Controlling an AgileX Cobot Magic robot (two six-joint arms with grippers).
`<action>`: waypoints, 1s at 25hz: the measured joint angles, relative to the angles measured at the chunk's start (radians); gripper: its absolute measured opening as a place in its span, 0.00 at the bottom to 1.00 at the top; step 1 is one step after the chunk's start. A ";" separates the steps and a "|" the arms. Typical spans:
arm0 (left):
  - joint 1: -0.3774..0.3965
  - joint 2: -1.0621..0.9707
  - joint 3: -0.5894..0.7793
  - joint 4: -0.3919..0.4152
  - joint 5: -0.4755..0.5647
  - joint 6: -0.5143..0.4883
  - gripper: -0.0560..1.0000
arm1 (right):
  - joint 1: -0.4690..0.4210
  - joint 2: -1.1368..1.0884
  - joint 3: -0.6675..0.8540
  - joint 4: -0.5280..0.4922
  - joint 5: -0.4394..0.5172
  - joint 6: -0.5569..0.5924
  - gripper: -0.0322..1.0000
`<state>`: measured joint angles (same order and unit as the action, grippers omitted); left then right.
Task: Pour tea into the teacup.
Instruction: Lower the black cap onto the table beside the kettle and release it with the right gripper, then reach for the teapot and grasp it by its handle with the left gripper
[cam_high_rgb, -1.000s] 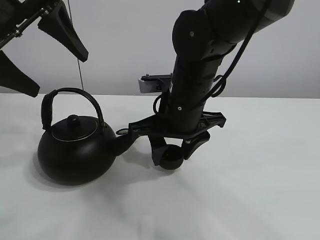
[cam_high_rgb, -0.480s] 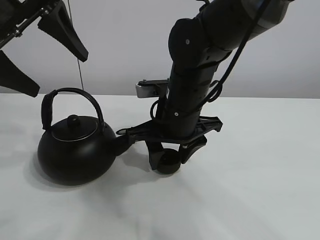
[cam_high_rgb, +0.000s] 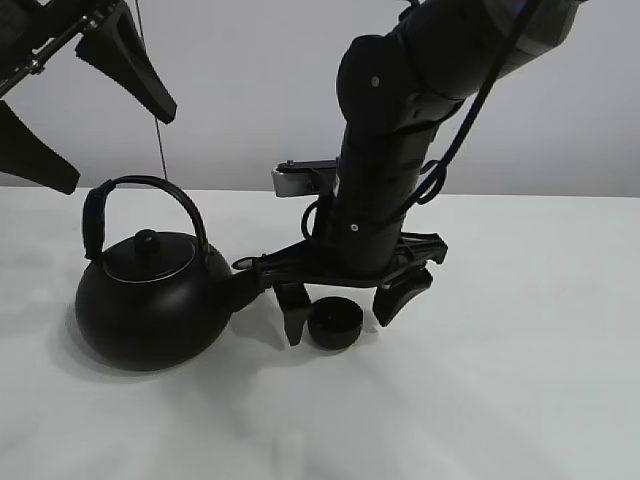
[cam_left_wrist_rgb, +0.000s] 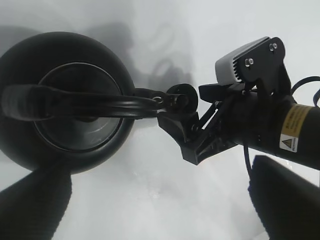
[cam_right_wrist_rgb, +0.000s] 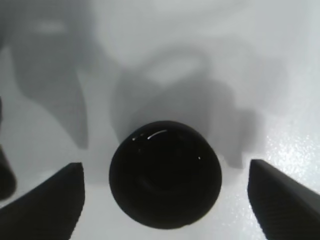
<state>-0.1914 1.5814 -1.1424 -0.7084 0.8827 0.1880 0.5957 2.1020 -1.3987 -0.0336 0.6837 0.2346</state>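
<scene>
The teacup (cam_high_rgb: 335, 323), a tiny round black bowl, stands on the white table just right of the kettle's spout. My right gripper (cam_high_rgb: 340, 308) is open and straddles it, one finger on each side, not touching. In the right wrist view the teacup (cam_right_wrist_rgb: 165, 172) sits between the spread fingertips (cam_right_wrist_rgb: 45, 200). The big black kettle (cam_high_rgb: 150, 300) with arched handle stands upright at the left. My left gripper (cam_high_rgb: 115, 150) is open and empty, high above the kettle. The left wrist view looks down on the kettle (cam_left_wrist_rgb: 65, 100) and the teacup (cam_left_wrist_rgb: 180, 95). No tea shows.
The white table (cam_high_rgb: 520, 380) stretches to the right and front of the cup. The right arm (cam_high_rgb: 390, 170) rises over the cup, its wrist camera (cam_high_rgb: 300, 175) jutting left. A thin dark line runs down the back wall above the kettle handle.
My right gripper, shut on the teacup a second ago, sank slightly and has opened. The teacup now stands free on the table. The kettle and left gripper have not moved.
</scene>
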 joint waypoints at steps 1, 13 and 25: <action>0.000 0.000 0.000 0.000 0.000 0.000 0.71 | 0.000 -0.011 0.000 0.000 0.018 0.000 0.65; 0.000 0.000 0.000 0.000 -0.001 0.001 0.71 | -0.134 -0.275 0.000 -0.050 0.239 -0.048 0.67; 0.000 0.000 0.000 0.000 -0.001 0.001 0.71 | -0.722 -0.464 0.000 -0.076 0.447 -0.213 0.66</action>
<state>-0.1914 1.5814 -1.1424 -0.7084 0.8819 0.1888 -0.1261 1.6382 -1.3987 -0.1100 1.1306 0.0218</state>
